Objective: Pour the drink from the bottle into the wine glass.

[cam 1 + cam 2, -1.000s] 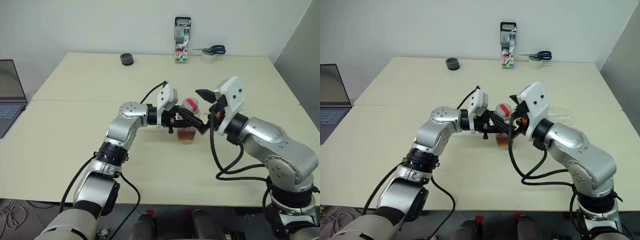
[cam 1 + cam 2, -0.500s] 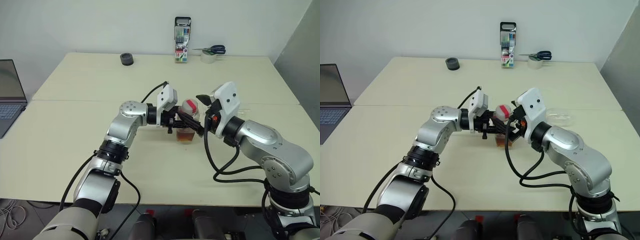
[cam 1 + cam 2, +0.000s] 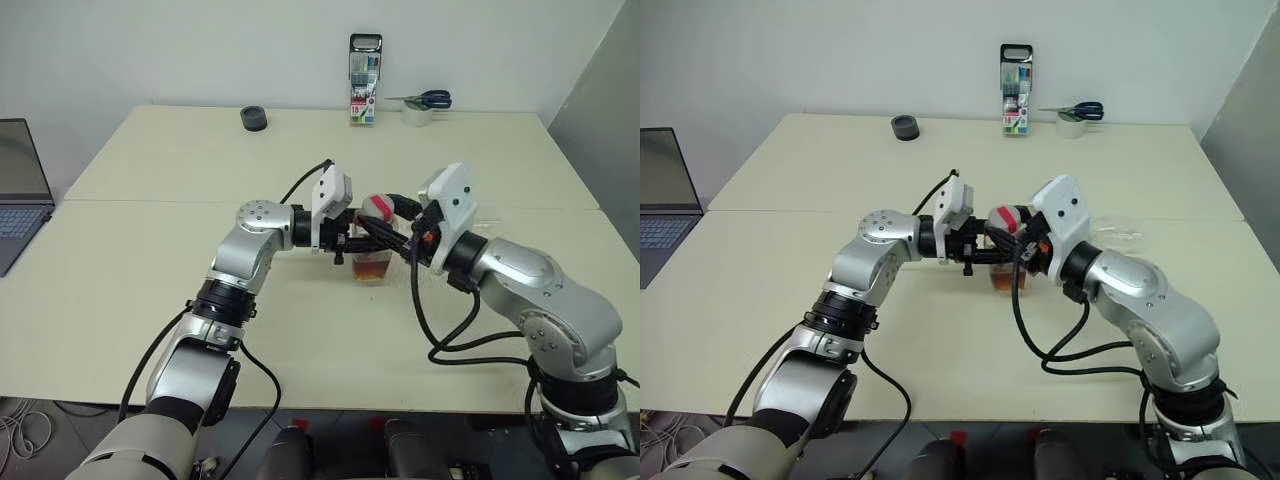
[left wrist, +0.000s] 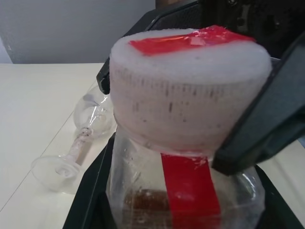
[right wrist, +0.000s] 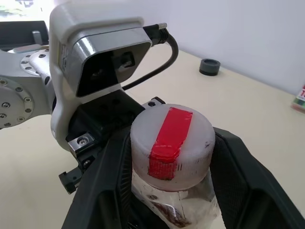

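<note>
Currently the step in hand looks like uncapping: the bottle point(image 3: 372, 250) stands upright on the counter point(image 3: 150, 300), mid-counter between the two arms. Left hand point(image 3: 358, 243) is clamped narrow on the bottle's body, steadying it. Right hand point(image 5: 171, 157) has its two black fingers set either side of the cap point(image 5: 171, 136). In the right wrist view the fingers flank the cap closely, but I cannot tell whether they press on it yet.

Cap is white-pink, ribbed at the skirt, with a red tape strip across the top and running down the clear, squarish body. The drink point(image 4: 157, 202) is a shallow dark reddish-brown pool at the bottom, a small amount.

The wine glass point(image 4: 83, 138) lies on its side on the counter just beyond the bottle, to the robot's right, with its foot toward the left wrist camera and its bowl away. Clear, stemmed, empty.

Judgement: next move calls for the right fingers to bite the cap firmly and twist while the left keeps the body from turning. The glass would need standing upright before any pour. Risk: squeezing the thin plastic, or tipping the bottle during the twist.
</note>
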You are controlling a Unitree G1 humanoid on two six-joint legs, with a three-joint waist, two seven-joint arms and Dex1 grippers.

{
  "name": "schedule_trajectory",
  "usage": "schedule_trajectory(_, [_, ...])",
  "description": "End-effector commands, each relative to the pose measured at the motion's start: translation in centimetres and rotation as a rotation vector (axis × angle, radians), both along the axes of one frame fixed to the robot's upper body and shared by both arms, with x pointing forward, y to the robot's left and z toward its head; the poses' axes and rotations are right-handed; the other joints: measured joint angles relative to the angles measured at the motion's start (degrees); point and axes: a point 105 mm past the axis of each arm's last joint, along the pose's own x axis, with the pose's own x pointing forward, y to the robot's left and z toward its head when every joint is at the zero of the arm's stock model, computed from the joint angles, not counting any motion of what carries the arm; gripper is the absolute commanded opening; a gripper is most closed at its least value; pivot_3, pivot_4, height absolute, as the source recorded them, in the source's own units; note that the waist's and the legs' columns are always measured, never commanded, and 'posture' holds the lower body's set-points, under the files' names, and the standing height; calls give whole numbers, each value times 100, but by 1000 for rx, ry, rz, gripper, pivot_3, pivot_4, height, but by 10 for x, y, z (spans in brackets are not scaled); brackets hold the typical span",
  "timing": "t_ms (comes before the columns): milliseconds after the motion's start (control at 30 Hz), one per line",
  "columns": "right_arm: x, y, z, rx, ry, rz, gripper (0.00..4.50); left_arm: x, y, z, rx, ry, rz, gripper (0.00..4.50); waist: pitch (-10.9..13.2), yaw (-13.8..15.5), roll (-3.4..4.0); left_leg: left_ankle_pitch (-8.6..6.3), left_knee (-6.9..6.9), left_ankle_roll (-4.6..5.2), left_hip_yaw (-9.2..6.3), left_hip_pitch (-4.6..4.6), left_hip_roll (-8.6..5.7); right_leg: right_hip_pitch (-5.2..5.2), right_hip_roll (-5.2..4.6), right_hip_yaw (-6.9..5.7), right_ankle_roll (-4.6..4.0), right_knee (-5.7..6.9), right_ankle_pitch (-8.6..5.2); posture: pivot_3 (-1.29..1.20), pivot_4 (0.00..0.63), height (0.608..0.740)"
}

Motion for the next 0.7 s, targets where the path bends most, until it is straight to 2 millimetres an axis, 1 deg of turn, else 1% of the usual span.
schedule_trajectory(33, [-13, 5, 18, -107, -62, 299, 1914, -6, 3, 9, 15, -16, -57, 1797, 4, -8, 2, 0, 1, 1, 6, 1, -2, 1, -1, 1, 0, 0, 0, 0, 150, 740])
schedule_trajectory(133, [2, -1, 22, -121, 22, 348, 1914, -8, 3, 9, 28, -20, -75, 1797, 4, -42, 3, 0, 0, 1, 10, 3, 4, 2, 4, -6, 0, 1, 0, 0, 150, 740])
schedule_trajectory(167, [0, -3, 20, -128, 50, 385, 1914, -7, 3, 10, 27, -21, -73, 1797, 4, -52, 3, 0, -2, 1, 11, 3, 6, 1, 5, -6, 0, 1, 0, 0, 150, 740])
schedule_trajectory(200, [4, -8, 20, -107, 59, 351, 1914, -7, 3, 10, 22, -19, -69, 1796, 4, -53, 3, 0, -3, 1, 9, 2, 10, 1, 7, -9, -1, 1, 0, 0, 150, 740])
schedule_trajectory(267, [12, -17, 21, -70, 41, 266, 2634, -6, 3, 10, 17, -14, -63, 1796, 4, -56, 3, 0, -3, 1, 1, -2, 10, 0, 5, -14, -2, 1, 0, 0, 150, 740])
schedule_trajectory(333, [15, -26, 24, -57, -3, 170, 3199, -5, 4, 9, 16, -10, -55, 1796, 4, -51, 3, 1, -2, 0, -9, -9, 10, -2, 0, -14, -2, 0, 1, 0, 150, 740])
schedule_trajectory(367, [16, -30, 25, -56, -30, 118, 3547, -4, 4, 10, 13, -6, -48, 1796, 4, -49, 3, 1, -3, -1, -15, -12, 10, -3, -8, -13, -2, 0, 1, 0, 150, 740])
schedule_trajectory(433, [10, -34, 26, -34, -42, 33, 4264, -1, 5, 11, 3, 0, -29, 1796, 4, -41, 3, 1, 0, -1, -25, -16, 10, -4, -20, -11, -2, 1, 1, 0, 150, 740])
schedule_trajectory(500, [-4, -28, 22, -47, -71, 5, 4271, 3, 6, 12, -4, 7, -12, 1796, 4, -24, 3, 3, 8, -3, -39, -30, 8, -8, -26, -14, -2, 1, 1, 0, 150, 740])
schedule_trajectory(533, [-9, -25, 20, -40, -72, -6, 4271, 4, 6, 12, -4, 8, -6, 1796, 4, -21, 4, 5, 9, -7, -44, -34, 4, -9, -27, -16, -2, 0, 1, 0, 150, 740])
schedule_trajectory(567, [-11, -20, 16, -15, -74, -55, 4271, 6, 6, 12, -4, 7, 1, 1796, 4, -24, 3, 9, 10, -16, -43, -35, 1, -9, -28, -16, -2, -1, 1, 0, 150, 740])
schedule_trajectory(600, [-9, -17, 10, -13, -84, -138, 4271, 8, 5, 12, -5, 5, 7, 1796, 4, -31, 3, 11, 8, -17, -46, -34, -30, -9, -28, -18, -2, 0, 1, 0, 150, 740])
schedule_trajectory(633, [-8, -16, 6, -12, -95, -198, 4271, 9, 5, 12, -5, 4, 12, 1796, 3, -35, 4, 11, 7, -17, -55, -34, -30, -9, -27, -22, -2, 2, 0, 0, 150, 740])
schedule_trajectory(667, [-7, -15, 5, -12, -105, -237, 4271, 10, 5, 12, -5, 3, 14, 1796, 4, -33, 5, 12, 5, -19, -61, -34, -30, -11, -27, -25, -2, 3, 0, 0, 150, 740])
schedule_trajectory(700, [-2, -14, 5, 24, -122, -321, 4271, 11, 4, 12, -5, 1, 15, 1796, 4, -35, 5, 14, 5, -20, -64, -36, -34, -14, -27, -25, -2, 5, 0, 0, 150, 740])
